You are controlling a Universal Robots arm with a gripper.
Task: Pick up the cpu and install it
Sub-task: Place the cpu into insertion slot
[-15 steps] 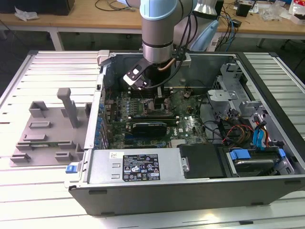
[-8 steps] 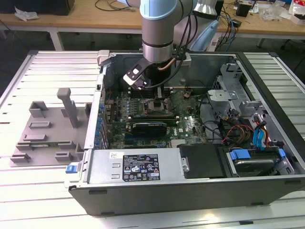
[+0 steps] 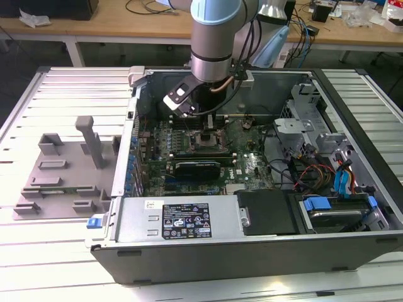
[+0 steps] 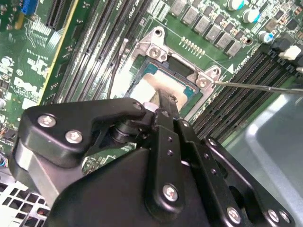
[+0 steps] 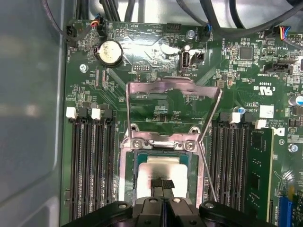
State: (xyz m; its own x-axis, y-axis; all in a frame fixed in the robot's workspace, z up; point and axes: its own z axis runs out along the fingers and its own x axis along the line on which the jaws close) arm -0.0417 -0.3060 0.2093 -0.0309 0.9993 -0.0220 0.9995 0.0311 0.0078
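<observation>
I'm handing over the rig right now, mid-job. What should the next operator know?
End effector: shut, low over the socket, tips above the middle of the cpu; whether they touch it is unclear.
Position: the cpu lies flat in the motherboard socket inside the open PC case.
Done: the cpu is seated in the socket.
Left: the load plate stands open, not clamped down over the cpu.

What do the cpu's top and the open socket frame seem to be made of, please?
The cpu top looks like matte, silvery-white metal, evenly pale with soft glare. The socket frame seems bare stamped steel: thin, grey, dully reflective, held by bright screws.
</observation>
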